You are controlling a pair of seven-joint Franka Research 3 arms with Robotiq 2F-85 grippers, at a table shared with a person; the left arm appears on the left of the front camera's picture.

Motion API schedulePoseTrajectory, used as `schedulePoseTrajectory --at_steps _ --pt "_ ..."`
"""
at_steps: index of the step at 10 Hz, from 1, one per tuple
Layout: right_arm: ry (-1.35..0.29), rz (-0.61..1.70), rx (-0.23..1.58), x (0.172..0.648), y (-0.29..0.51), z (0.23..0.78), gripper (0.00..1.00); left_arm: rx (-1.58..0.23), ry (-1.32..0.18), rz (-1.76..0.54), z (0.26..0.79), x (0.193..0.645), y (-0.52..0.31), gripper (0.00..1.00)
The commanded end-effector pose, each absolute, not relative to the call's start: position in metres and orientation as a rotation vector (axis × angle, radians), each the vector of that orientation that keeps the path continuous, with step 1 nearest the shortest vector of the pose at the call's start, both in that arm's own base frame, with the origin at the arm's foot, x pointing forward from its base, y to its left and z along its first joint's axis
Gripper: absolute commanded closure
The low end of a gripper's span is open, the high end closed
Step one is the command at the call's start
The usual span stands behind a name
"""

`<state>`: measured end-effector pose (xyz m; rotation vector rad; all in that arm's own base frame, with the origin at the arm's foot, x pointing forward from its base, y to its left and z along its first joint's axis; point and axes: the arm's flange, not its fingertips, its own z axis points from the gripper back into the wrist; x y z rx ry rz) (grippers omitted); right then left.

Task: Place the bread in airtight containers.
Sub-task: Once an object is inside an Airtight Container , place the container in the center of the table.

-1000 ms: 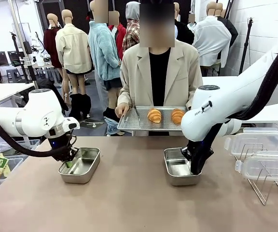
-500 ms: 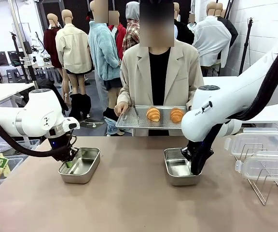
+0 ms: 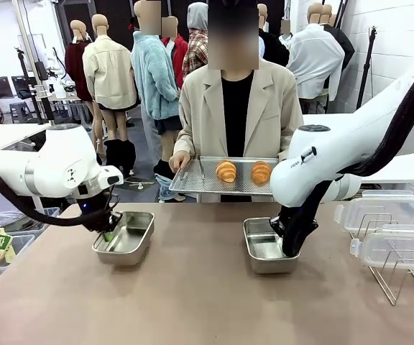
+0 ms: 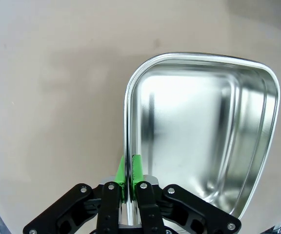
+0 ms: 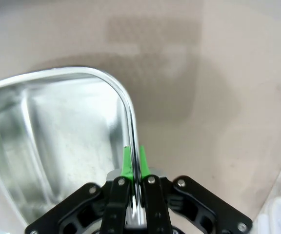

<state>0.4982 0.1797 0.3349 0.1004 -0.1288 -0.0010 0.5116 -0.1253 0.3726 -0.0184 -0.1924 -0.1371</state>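
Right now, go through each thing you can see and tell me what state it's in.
Left tin: uncovered, empty, rim clamped by the left pincer.
Right tin: uncovered, empty, rim clamped by the right pincer.
Bread rolls: two, lying on the tray, not in a tin.
Tray: held at the table's far side, person's hand on its edge.

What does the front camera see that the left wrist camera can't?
Front view: a person holding a tray with two bread rolls, and the right fingers pinching the second tin. Left wrist view: close up, the left fingers clamped on the rim of the left tin, its shiny inside bare. Both: that tin, those fingers, the brown table.
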Motion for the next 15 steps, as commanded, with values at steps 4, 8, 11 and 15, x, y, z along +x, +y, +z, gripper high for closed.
schedulePoseTrajectory --at_steps 4,8,11,15 --pt "-0.186 -0.101 0.146 0.485 0.159 0.430 1.00 0.058 -0.278 -0.080 0.472 0.487 -0.170 1.00" --pt "-0.200 -0.084 0.145 0.483 0.155 0.436 1.00 0.034 -0.280 -0.116 0.465 0.486 -0.165 1.00" --pt "-0.200 -0.084 0.145 0.483 0.155 0.436 1.00 0.034 -0.280 -0.116 0.465 0.486 -0.165 1.00" --pt "-0.200 -0.084 0.145 0.483 0.155 0.436 1.00 0.034 -0.280 -0.116 0.465 0.486 -0.165 1.00"
